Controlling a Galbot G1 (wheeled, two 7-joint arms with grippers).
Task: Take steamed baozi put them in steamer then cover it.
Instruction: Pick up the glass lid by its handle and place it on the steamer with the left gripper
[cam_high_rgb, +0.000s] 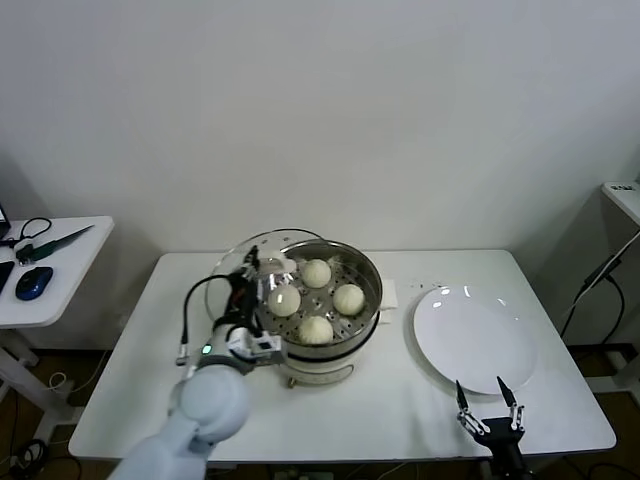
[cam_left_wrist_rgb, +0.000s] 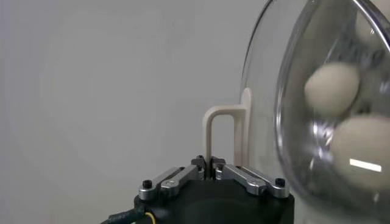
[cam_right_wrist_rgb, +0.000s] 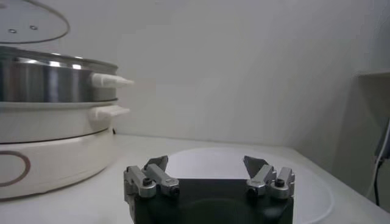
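The steamer (cam_high_rgb: 372, 272) is a shiny steel basket on a cream pot base (cam_high_rgb: 322, 367) at the table's middle. Four cream-white baozi lie in it (cam_high_rgb: 316, 272) (cam_high_rgb: 284, 300) (cam_high_rgb: 348, 298) (cam_high_rgb: 316, 329). My left gripper (cam_high_rgb: 251, 272) is shut on the cream handle (cam_left_wrist_rgb: 213, 137) of the round glass lid (cam_high_rgb: 262, 243). It holds the lid roughly level in the air above the steamer's left part. Three baozi show through the glass (cam_left_wrist_rgb: 332, 88) in the left wrist view. My right gripper (cam_high_rgb: 490, 398) is open and empty near the table's front edge, by the plate. The right wrist view shows the steamer (cam_right_wrist_rgb: 49, 79) and the lid (cam_right_wrist_rgb: 30, 21).
An empty flat white plate (cam_high_rgb: 470, 340) lies right of the steamer, also in the right wrist view (cam_right_wrist_rgb: 317, 189). A small white side table (cam_high_rgb: 60, 265) at the left holds tools and a blue mouse (cam_high_rgb: 33, 282). A white shelf (cam_high_rgb: 625, 195) stands at the far right.
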